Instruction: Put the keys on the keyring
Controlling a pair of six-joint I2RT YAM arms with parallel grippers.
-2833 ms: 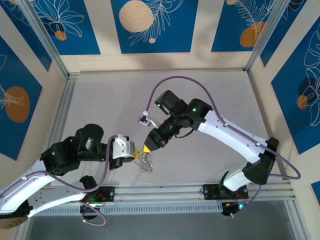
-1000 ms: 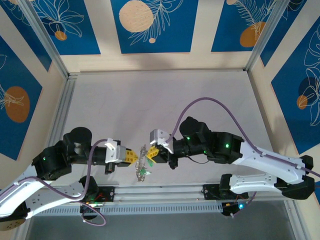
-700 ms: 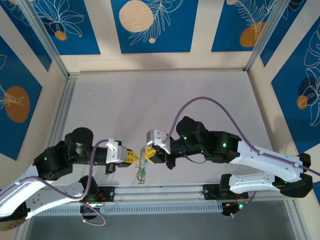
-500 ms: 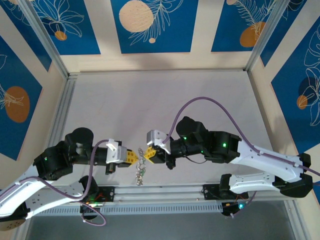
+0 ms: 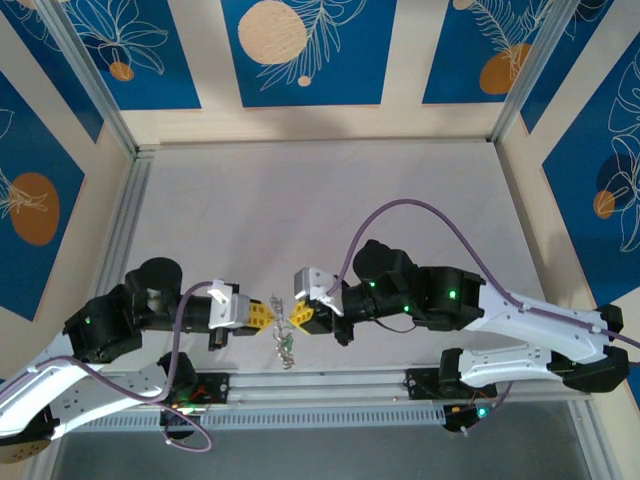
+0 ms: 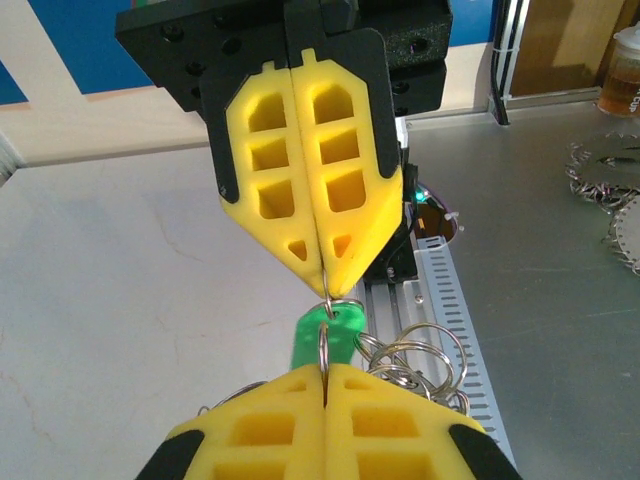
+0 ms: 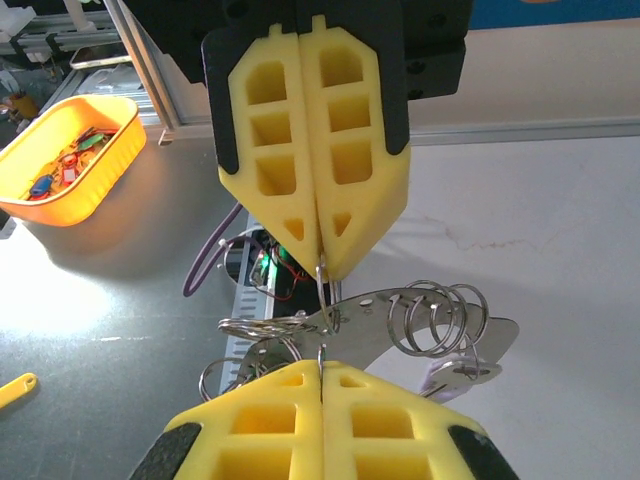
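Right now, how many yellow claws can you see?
2. The left claw and the right claw meet tip to tip over the table's near edge. Both are shut, pinching a thin wire ring.

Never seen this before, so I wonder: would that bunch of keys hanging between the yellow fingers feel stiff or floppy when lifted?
Probably floppy: the keys and small rings hang loosely from the keyring, which the left gripper and right gripper both pinch. Likely light, since fingertip grips alone carry it. The thin smooth wire could slip or twist.
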